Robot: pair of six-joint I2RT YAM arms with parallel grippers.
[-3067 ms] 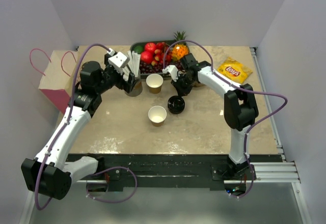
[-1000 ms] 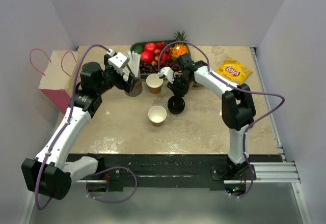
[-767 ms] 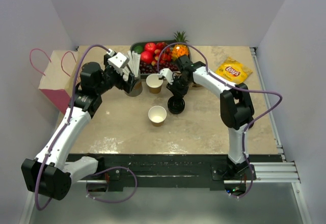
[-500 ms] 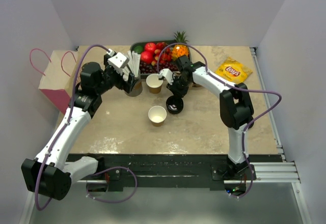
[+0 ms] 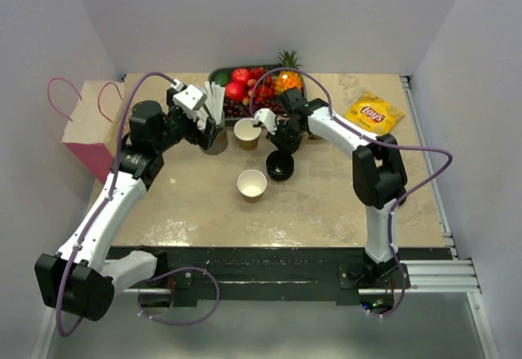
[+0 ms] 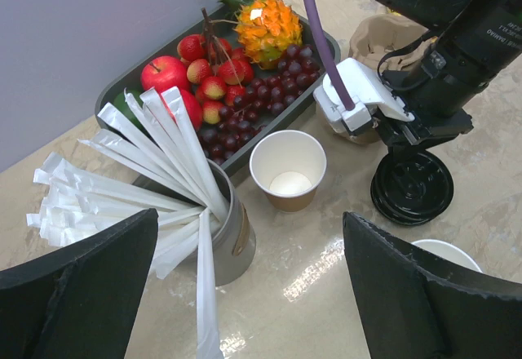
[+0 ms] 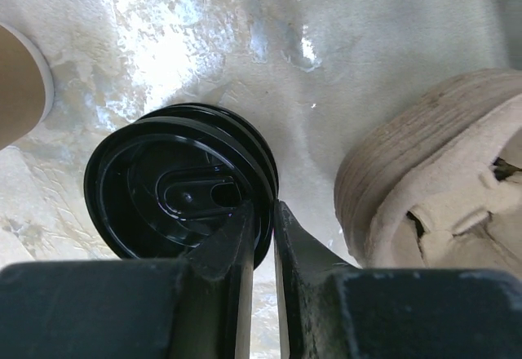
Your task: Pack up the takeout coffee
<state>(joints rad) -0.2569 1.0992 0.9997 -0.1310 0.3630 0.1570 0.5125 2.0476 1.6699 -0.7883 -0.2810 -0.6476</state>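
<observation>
Black lids [image 5: 279, 166] sit stacked on the table [image 5: 326, 204] beside two uncapped cups [image 5: 247, 133]; no capped coffee exists yet. Left wrist: left gripper [image 6: 250, 237] spread, empty. Right wrist: right gripper [image 7: 263, 212] pinches the top lid [image 7: 183, 196] by its rim; next, likely lifting it onto a cup.

Lidless paper cup [image 5: 247, 134] stands upright near black lid stack [image 5: 280, 166].

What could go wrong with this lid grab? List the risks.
1. The right end effector pinches only the rim of the stacked black lids; several may lift together, or the edge may slip out.
2. The open paper cup stands close beside that arm and could be knocked over.
</observation>
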